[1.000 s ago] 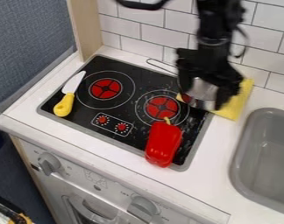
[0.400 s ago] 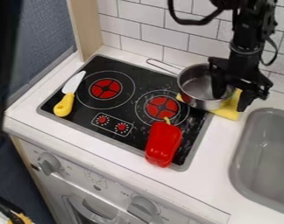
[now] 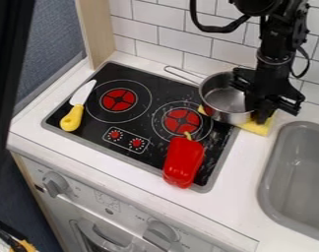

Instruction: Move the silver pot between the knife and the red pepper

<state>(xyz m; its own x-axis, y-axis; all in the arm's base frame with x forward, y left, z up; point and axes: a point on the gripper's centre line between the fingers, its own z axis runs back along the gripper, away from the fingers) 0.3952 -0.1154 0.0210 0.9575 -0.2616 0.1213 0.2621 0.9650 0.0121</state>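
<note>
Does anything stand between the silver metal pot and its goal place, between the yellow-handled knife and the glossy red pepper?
Nothing visible stands in the way. From the pot, a straight path seems to cross only the flat black stovetop with its red burner markings. The pepper lies on the near side.

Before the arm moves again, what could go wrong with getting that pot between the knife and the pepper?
The pot overlaps the yellow cloth, so the cloth might drag along. The pepper lies near the likely path and could get bumped. The gripper is at the pot's sink side, so an off-center pull might tip or twist it.
</note>
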